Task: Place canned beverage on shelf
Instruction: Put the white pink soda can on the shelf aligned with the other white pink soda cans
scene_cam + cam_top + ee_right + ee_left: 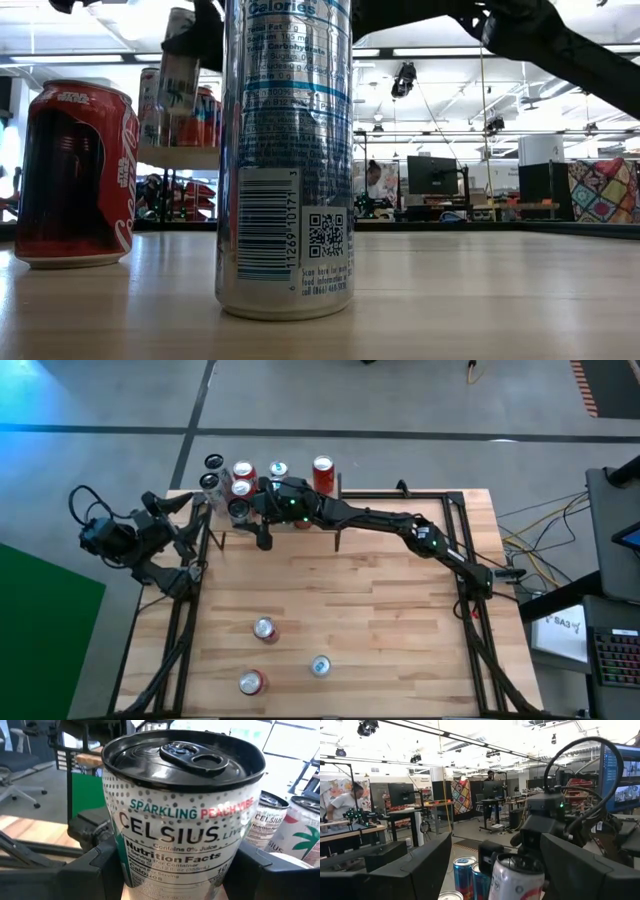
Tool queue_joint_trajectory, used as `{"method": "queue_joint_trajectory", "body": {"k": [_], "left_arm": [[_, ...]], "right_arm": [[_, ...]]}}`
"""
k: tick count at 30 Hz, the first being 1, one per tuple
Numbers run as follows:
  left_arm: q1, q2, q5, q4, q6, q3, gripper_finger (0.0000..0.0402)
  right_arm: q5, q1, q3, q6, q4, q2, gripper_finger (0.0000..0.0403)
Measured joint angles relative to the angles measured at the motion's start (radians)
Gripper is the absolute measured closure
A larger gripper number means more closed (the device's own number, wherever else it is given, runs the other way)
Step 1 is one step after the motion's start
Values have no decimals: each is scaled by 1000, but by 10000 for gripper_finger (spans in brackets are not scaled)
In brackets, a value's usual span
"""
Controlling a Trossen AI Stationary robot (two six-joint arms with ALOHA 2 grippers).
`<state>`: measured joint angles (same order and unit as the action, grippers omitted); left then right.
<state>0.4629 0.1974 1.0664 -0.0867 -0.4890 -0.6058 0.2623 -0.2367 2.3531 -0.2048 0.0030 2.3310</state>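
Note:
A white Celsius can [182, 820] with a black lid stands upright between the fingers of my right gripper [182, 875], which is shut on it. In the high view this can [238, 510] is left of the middle of the shelf [330, 522], a small raised board at the table's far edge, which bears several other cans [243, 470]. In the low view the held can [178, 80] is just above the shelf board [180, 157]. My left gripper [190, 510] stands open left of the shelf, holding nothing. My right gripper pinches the Celsius can by its side wall [125, 870], below the lid, one finger [100, 865] on each side. The fingers come in level from the table's right. The can stays upright; its bottom shows in the low view, above the shelf board.
Three cans stand on the tabletop near the front: one [264, 628], a blue-topped one [319, 666] and a red one [252, 682]. In the low view a tall silver can [285, 160] and a red cola can [75, 175] stand close. Blue cans [465, 875] show beyond my left fingers.

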Motion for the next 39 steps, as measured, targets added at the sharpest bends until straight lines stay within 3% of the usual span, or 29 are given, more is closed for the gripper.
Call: {"method": "queue_joint_trajectory", "body": {"k": [39], "left_arm": [[0,9,-2,26,42,6,112]], "right_arm": [[-54,-4,0,19,-49,-4,169]]}}
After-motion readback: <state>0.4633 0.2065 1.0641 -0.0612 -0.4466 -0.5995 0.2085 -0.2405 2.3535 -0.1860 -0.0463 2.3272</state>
